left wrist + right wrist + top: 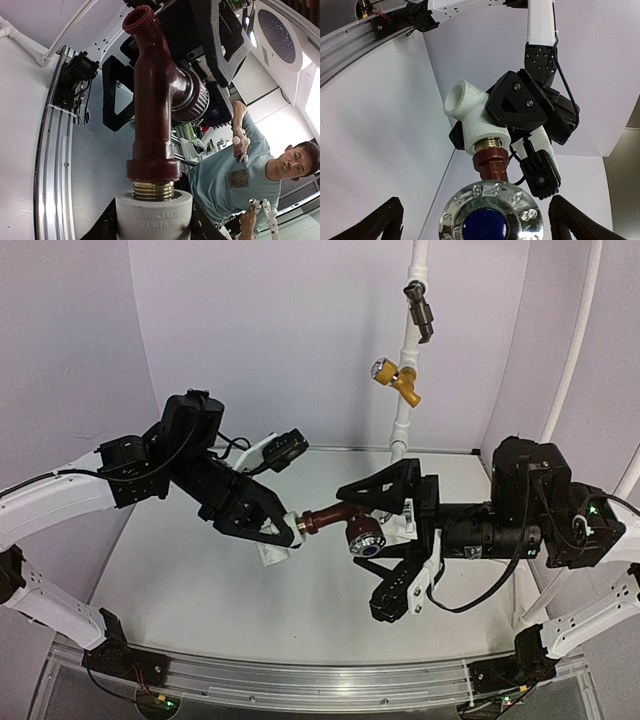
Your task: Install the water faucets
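As I look down from the top camera, the faucet [328,519] is in the middle of the scene, between the two arms, and it lies almost horizontal above the worktop [200,590]. Its dark reddish-brown body is screwed by the threaded stem [154,190] into the white elbow fitting [154,214]; some brass-coloured thread is visible between the nut and the plastic. My left hand [276,532] is clenched on this white elbow fitting, with a finger on each side of it, so this hand carries the fitting and the tap together. I cannot tell if the fitting touches the worktop, but it seems to be in the air.

My right hand [365,550] is released, and its jaws are as wide as they go. They stand on both sides of the round knob [490,215] with the blue centre, and in the right wrist view both fingers [380,220] are well apart from it.

At the back wall, a yellow-brass valve [397,377] and above it a dark valve [421,309] sit on the white pipe [404,420], far from both hands.
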Controlling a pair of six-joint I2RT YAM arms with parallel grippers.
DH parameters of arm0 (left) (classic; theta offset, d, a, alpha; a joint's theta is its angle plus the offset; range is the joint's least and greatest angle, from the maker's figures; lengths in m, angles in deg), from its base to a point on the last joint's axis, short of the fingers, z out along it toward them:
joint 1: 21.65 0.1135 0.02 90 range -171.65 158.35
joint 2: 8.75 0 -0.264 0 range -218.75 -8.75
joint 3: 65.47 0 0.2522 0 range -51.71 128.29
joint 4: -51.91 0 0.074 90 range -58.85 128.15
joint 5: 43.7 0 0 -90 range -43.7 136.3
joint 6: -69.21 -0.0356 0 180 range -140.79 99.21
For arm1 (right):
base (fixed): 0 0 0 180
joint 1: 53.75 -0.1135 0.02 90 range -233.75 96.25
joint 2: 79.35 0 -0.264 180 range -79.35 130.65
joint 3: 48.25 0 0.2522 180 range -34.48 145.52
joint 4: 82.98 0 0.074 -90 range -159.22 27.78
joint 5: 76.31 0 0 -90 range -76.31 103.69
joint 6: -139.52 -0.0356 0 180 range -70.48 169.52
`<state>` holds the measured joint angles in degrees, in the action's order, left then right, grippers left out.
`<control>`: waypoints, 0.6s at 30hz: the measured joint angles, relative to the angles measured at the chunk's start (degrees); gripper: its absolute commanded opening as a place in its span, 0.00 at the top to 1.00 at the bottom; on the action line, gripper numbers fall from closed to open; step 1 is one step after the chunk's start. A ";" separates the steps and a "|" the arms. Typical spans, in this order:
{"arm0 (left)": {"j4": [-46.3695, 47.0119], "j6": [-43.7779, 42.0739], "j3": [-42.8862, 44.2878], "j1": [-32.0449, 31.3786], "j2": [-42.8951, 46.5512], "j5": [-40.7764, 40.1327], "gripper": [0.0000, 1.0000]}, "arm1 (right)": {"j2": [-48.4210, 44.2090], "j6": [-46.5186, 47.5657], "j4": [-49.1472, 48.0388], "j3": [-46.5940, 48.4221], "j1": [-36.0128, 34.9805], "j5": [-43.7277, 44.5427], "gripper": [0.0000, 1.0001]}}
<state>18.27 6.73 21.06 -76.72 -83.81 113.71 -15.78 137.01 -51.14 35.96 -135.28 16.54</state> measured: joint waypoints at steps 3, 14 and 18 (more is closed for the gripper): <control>-0.03 0.00 0.00 0.00 -0.34 0.18 1.00 | 0.35 0.59 0.41 0.25 -0.15 1.13 0.10; -1.22 -0.88 0.04 0.00 -1.93 0.46 1.00 | 2.41 -2.27 2.58 2.99 -0.54 3.59 0.58; -1.51 -1.55 0.71 0.02 -2.57 0.46 1.00 | 2.68 -3.75 2.80 3.74 -0.54 3.70 0.73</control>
<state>16.76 5.19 21.77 -76.70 -86.39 114.17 -13.11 133.26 -48.34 39.70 -135.82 20.24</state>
